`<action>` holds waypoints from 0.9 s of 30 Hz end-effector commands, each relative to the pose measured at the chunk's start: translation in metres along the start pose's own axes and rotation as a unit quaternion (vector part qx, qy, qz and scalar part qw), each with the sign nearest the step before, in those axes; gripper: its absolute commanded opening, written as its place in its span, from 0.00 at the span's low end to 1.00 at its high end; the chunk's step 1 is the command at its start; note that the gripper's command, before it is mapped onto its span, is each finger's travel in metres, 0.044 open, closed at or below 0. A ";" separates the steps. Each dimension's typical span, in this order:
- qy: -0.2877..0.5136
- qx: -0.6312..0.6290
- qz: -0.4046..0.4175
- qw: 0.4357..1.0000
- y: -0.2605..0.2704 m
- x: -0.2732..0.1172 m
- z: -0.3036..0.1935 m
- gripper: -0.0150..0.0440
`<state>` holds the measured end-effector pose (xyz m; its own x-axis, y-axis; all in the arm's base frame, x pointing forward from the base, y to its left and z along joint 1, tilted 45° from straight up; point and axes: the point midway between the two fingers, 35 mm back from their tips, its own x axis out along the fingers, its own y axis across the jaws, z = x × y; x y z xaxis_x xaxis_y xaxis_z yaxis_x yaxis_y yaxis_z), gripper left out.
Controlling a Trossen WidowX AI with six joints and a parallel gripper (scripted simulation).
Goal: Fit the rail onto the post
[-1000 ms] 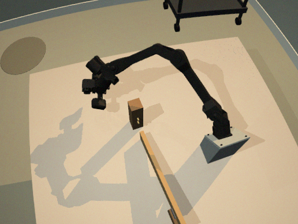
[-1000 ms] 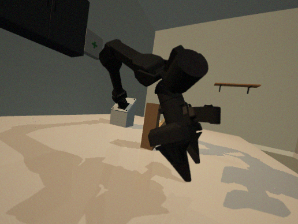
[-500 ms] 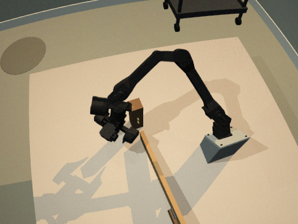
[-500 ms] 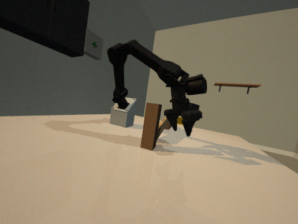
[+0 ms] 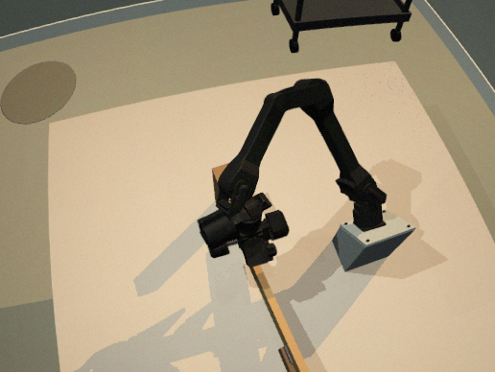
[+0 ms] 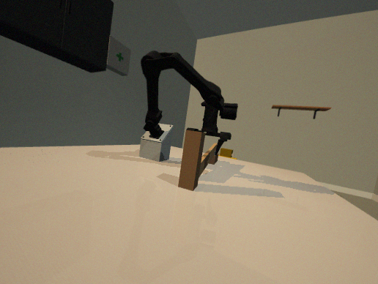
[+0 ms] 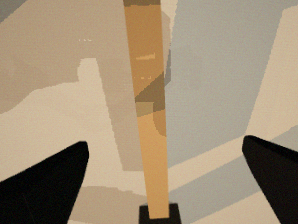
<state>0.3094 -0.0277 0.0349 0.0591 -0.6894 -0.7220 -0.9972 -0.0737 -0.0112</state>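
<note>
My gripper [image 5: 247, 246] [image 6: 206, 152] [image 7: 166, 146] is open and empty, with its fingers spread on either side of the wooden rail [image 5: 273, 305] [image 6: 203, 166] [image 7: 156, 175] near its post end. The rail runs to the low footboard block [image 5: 286, 357] [image 6: 213, 159]. The short wooden post [image 5: 220, 170] [image 6: 191, 157] stands upright beside the gripper. A dark block at the bottom of the wrist view, behind the rail's end, looks like the post [image 7: 173, 216]. The arm hides the rail's end in the top view, and the post hides it in the exterior view. The pegs cannot be made out clearly.
The arm's grey base block [image 5: 376, 240] [image 6: 155, 148] stands to one side of the rail. A yellow object [image 6: 226, 152] shows beyond the footboard block. A dark wheeled cart [image 5: 350, 14] stands off the table, and a wall shelf [image 6: 301, 107] hangs behind.
</note>
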 end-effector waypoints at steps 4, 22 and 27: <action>0.009 -0.024 0.004 1.000 0.007 0.000 -0.001 1.00; 0.008 -0.024 0.004 1.000 0.005 0.023 0.000 1.00; 0.009 -0.024 0.004 1.000 0.005 0.031 0.000 1.00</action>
<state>0.3079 -0.0439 0.0183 0.0595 -0.6965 -0.7151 -0.9949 -0.1002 0.0149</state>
